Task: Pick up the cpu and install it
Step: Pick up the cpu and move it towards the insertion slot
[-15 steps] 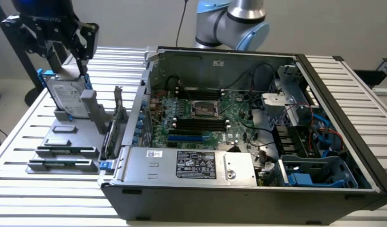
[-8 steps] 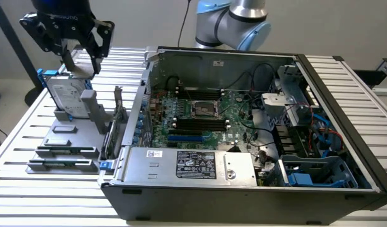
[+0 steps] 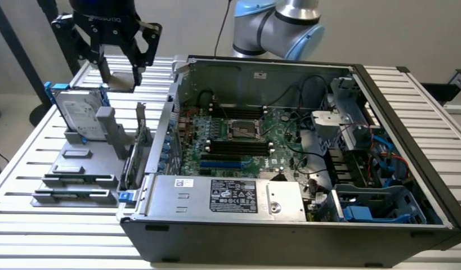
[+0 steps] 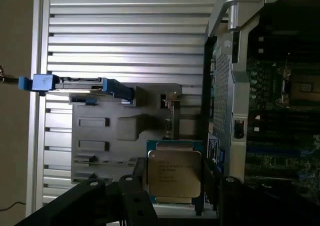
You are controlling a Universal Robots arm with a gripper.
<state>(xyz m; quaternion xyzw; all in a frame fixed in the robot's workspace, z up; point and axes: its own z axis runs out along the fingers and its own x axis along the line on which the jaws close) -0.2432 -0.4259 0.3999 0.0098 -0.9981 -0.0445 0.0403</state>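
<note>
Nearest in the exterior view stands one open dark grey computer case (image 3: 290,239) on a white slatted metal table (image 3: 35,225), its green motherboard bare, with one empty square metal socket (image 3: 244,130) near the middle. At the exterior view's left of the case sits one grey moulded holder (image 3: 102,135). It carries one large silver hard drive in a blue frame (image 3: 79,115), standing upright, and two long narrow dark memory sticks (image 3: 74,180) lying flat. Above the holder hangs the one black two-fingered gripper (image 3: 122,76), its fingers set wide and clamped on the cpu (image 3: 122,82), a small flat square chip lifted clear of the table. In the wrist view the cpu (image 4: 174,173) shows its silvery printed top between the two dark fingers (image 4: 134,188) of the gripper (image 4: 173,185), above the holder (image 4: 125,131). The hard drive (image 4: 80,83) appears edge-on, and the socket (image 4: 300,88) lies well apart inside the case (image 4: 225,61).
</note>
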